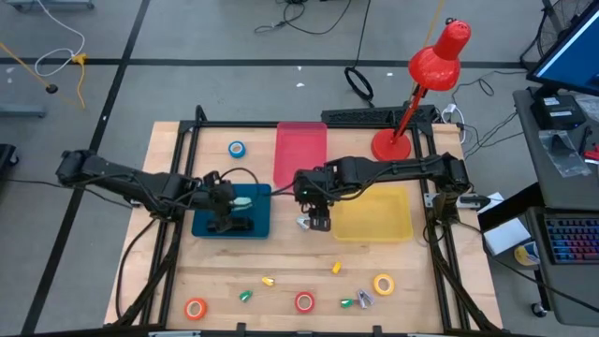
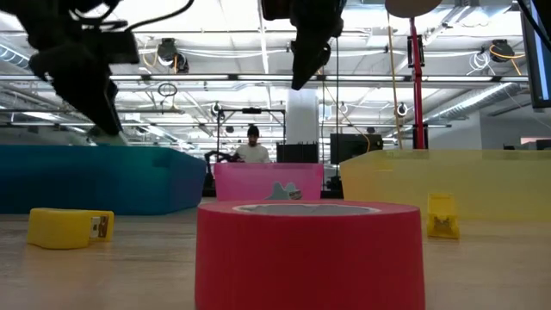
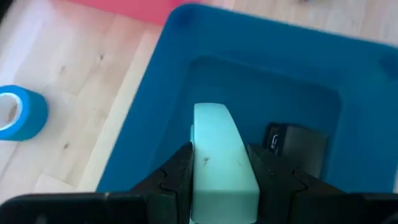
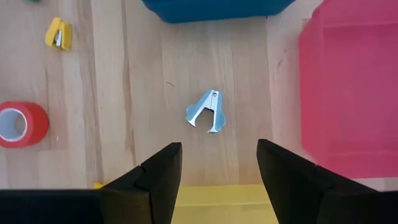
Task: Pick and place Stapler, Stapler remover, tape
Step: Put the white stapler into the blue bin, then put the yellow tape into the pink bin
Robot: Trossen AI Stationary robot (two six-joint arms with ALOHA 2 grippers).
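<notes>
Pale-green stapler [image 3: 221, 163] sits clamped in my left gripper [image 3: 219, 180] over the blue tray [image 3: 149, 106], left of centre in the high view. Releasing from this height risks it striking the black stapler [image 3: 297, 144] already inside. My right gripper [image 4: 217, 163] hangs wide above the light-blue remover [image 4: 207, 112] on bare wood; an off-centre descent could knock it aside. Tape rolls [image 1: 304, 301] lie along the lower edge.

I am seeing: red desk lamp [image 1: 432, 75] standing at the bench [image 1: 449, 309] far corner; keyboard [image 1: 564, 240] lying on the separate desk at the right.
</notes>
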